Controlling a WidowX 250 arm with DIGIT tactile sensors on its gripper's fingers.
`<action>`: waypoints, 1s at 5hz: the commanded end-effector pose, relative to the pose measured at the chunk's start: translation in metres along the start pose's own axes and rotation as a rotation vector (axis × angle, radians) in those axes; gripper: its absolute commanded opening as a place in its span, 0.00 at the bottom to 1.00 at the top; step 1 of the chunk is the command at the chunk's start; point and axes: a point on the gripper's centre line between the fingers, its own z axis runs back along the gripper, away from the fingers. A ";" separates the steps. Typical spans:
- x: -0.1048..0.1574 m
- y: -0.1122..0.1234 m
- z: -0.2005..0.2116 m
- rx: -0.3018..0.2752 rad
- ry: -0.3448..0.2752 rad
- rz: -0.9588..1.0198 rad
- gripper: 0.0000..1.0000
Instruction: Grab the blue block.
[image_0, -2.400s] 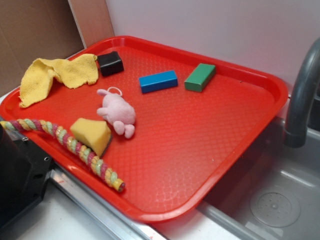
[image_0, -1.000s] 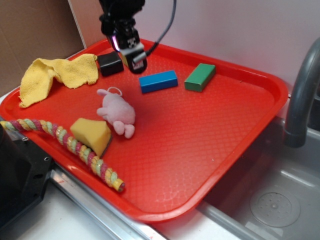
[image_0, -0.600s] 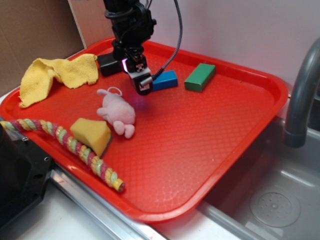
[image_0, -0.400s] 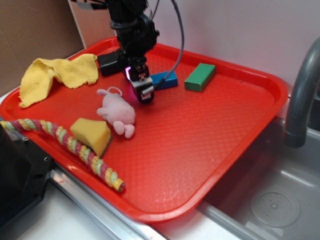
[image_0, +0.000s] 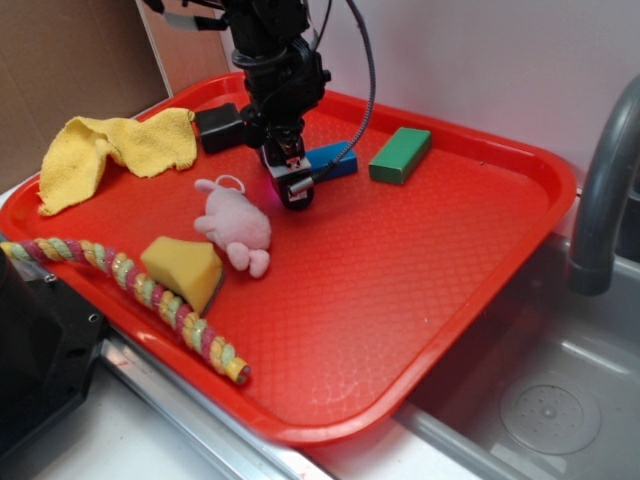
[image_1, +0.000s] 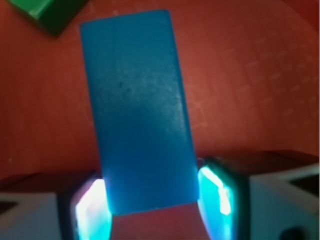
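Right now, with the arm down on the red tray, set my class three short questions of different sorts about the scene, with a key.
1. True or false: the blue block lies between the two jaws of the gripper.
2. Which thing shows at the top left corner of the wrist view?
A. the pink plush toy
B. the green block
C. the yellow cloth
3. Fill in: every toy lies on the red ____.

Key: 1 true; 2 B; 3 tray.
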 end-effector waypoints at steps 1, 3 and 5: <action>-0.009 0.004 0.051 0.047 -0.097 0.131 0.00; -0.041 -0.007 0.152 0.103 -0.117 0.491 0.00; -0.044 -0.021 0.228 0.057 -0.059 0.518 0.00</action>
